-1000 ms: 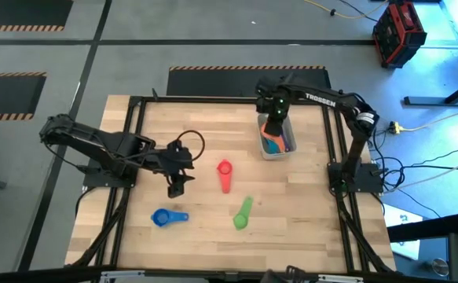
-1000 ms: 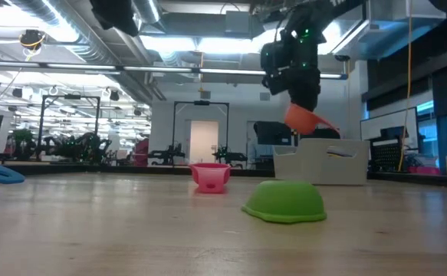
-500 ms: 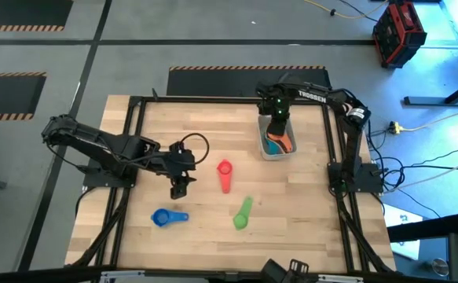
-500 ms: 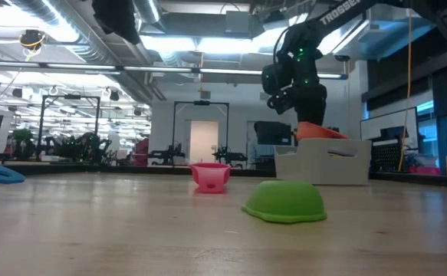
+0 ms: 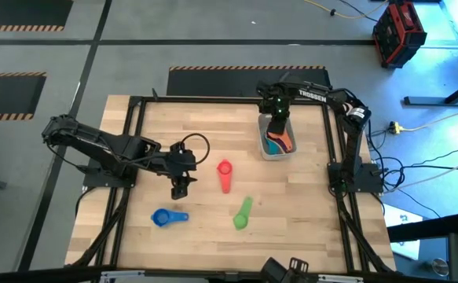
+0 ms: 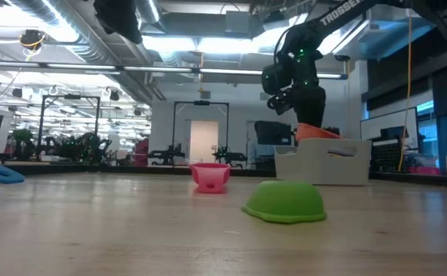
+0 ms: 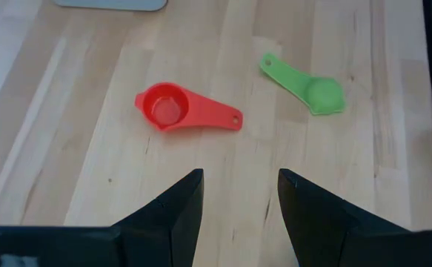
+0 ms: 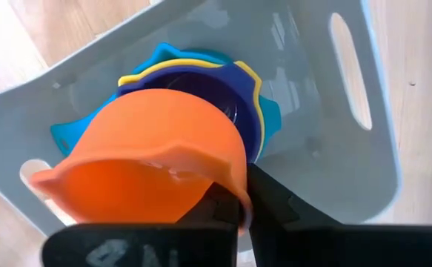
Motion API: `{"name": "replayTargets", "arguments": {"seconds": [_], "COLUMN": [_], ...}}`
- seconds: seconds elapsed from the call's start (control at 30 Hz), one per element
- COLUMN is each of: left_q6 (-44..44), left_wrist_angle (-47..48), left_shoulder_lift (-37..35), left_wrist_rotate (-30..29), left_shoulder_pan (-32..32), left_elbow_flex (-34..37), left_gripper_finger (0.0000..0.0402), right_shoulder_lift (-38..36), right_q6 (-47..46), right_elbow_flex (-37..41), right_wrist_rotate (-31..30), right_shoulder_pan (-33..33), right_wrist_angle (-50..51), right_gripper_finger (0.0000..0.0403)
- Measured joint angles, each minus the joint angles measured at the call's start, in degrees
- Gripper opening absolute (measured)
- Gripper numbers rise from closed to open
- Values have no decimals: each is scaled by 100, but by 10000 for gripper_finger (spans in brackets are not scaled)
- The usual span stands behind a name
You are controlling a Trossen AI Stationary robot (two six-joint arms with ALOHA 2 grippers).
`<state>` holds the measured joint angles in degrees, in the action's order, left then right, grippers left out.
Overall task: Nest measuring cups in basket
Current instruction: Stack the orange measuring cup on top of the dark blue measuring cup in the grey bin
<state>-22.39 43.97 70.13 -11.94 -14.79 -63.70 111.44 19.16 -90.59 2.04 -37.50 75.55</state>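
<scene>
Over the basket: right arm reaching in from the far right of the table, wrist bent downward.
Right gripper: lowered into the basket's mouth; fingers pinched together on the rim of the orange cup, which hangs tilted just above the stack inside.
Basket: translucent grey bin with slot handles, standing at the table's far right side; in the low view its wall shows pale, with the orange cup's edge above the rim.
Basket contents: nested cups lying on the basket floor, a purple cup innermost, a yellow cup around it, and a teal cup outermost, as far as the right wrist view shows.
Left arm: stretched low from the side of the table opposite the basket toward the table's middle.
Left gripper: hovering above bare wood, well apart from the basket; its two fingers stand apart with nothing between them.
Red cup: on the table between the left gripper and the basket, bowl up, handle pointing away from the basket.
Green cup: on the wood, nearer the front edge than the red cup, bowl turned down.
Blue cup: farthest from the basket, near the front edge.
Table: pale wooden top inside a dark frame.
</scene>
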Motion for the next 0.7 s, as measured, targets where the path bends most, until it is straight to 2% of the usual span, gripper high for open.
{"name": "replayTargets", "arguments": {"seconds": [0.7], "left_q6": [2], "left_wrist_angle": [11], "left_shoulder_lift": [0], "left_wrist_rotate": [1], "left_shoulder_pan": [1], "left_elbow_flex": [0], "left_gripper_finger": [167], "right_shoulder_lift": [0], "right_q6": [39], "right_elbow_flex": [0], "right_wrist_rotate": [107], "right_shoulder_pan": [0], "right_wrist_angle": [-5], "right_gripper_finger": [26]}}
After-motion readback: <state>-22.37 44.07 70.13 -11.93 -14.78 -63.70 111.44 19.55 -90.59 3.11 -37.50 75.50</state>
